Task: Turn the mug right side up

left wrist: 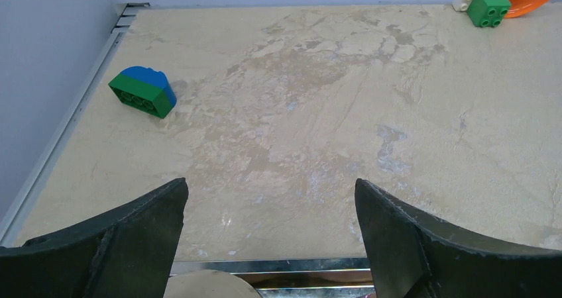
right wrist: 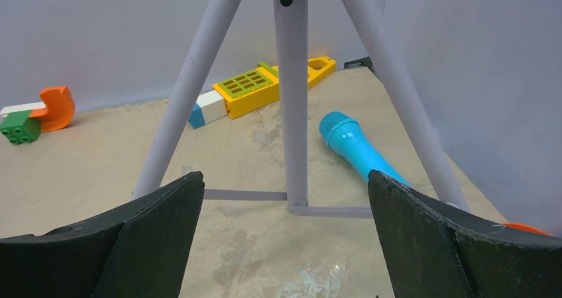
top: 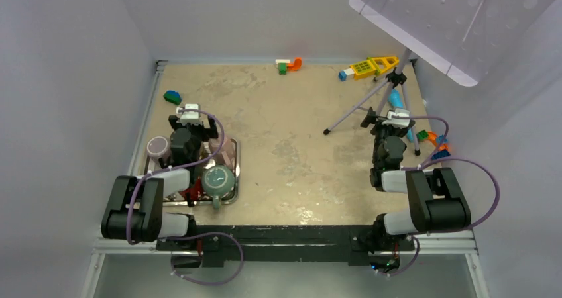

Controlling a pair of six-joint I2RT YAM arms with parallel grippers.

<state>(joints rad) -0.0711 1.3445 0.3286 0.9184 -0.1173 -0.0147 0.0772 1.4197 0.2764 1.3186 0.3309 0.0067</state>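
Hovering above the lower-left tray (top: 234, 153), the left hand (left wrist: 272, 192) is spread, presumably to admit the mug (top: 217, 179). Right hand (right wrist: 285, 185): released, parked clear.

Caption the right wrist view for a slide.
Open right gripper facing pale grey tripod legs, blue plastic microphone and yellow toy block beyond.

One tray (left wrist: 278, 265) at 8 o'clock on the tabletop (top: 291, 132) holds at least two mugs: teal mug (top: 217, 179), pink mug (top: 158, 146). One tripod (right wrist: 291, 93), one microphone (right wrist: 351, 142). Four block groups: blue-green block (left wrist: 142, 91) at 10, orange group (top: 288, 64) at 12, yellow group (top: 368, 67) at 1, mixed group (top: 434, 142) at 3.
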